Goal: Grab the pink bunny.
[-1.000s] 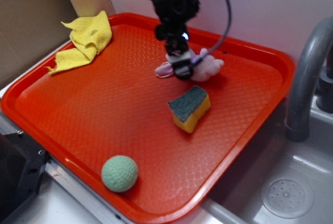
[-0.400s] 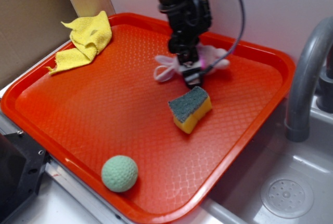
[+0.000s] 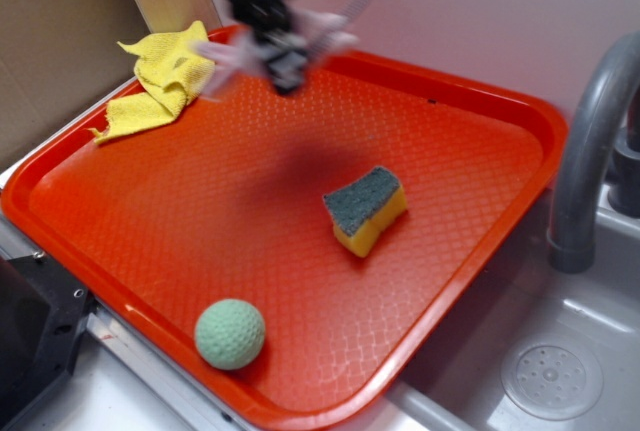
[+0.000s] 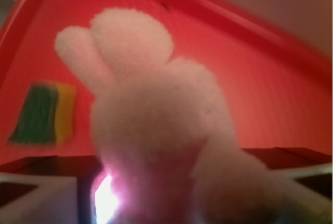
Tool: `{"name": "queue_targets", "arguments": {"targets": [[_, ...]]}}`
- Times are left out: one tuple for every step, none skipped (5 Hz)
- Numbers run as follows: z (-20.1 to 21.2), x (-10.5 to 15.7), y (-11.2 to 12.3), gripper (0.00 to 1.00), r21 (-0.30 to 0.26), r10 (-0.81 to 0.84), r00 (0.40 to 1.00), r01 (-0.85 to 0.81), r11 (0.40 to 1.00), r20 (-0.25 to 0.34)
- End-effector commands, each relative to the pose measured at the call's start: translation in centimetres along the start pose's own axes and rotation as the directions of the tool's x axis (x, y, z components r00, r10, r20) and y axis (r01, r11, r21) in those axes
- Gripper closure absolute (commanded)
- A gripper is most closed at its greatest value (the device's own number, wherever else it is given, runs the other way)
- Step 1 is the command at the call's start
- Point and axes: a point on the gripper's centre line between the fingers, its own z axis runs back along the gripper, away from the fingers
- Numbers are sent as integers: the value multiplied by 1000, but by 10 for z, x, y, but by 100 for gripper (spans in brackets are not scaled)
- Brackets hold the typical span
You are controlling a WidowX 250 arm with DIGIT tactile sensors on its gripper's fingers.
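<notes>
- Nearest the camera, by the front edge of the red tray (image 3: 480, 251), we see the green ball (image 3: 230, 333) resting alone, well apart from everything else.
- Further in, toward the middle and right side of the tray, the sponge (image 3: 365, 208) lies with its dark green scouring face up and its yellow body beneath; in the wrist view it shows as a blurred green and yellow block at the left.
- At the far left corner the yellow cloth (image 3: 165, 79) is crumpled over the tray rim, partly hanging outside it.
- Above the far edge, just beside that cloth, the gripper (image 3: 283, 59) hangs blurred in the air, and the pink bunny (image 4: 156, 125) is with it, off the tray floor, which the shadow on the bare red surface below bears out.
- In the wrist view the bunny fills most of the frame, pinched from below by the jaws, its pale plush rounds standing up before the lens; the fingers themselves are mostly hidden by it.
- We judge the grab itself as made, and the step in hand as carrying the toy clear.
- To do it well we would keep the squeeze firm, since soft plush compresses and can slip out.
- We would also slow the arm, as the blur suggests a fast move that could shake a loose limb free.
- The tray holds the ball and sponge; to its right sits a sink (image 3: 560, 371) with a grey faucet (image 3: 590, 141), empty as far as we can see.
</notes>
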Motion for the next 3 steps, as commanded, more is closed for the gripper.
{"name": "queue_targets", "arguments": {"targets": [[87, -41, -14, 100, -17, 320, 945, -320, 947, 66], [94, -46, -30, 100, 8, 300, 947, -303, 953, 119], [84, -39, -32, 100, 48, 310, 945, -316, 947, 104]]}}
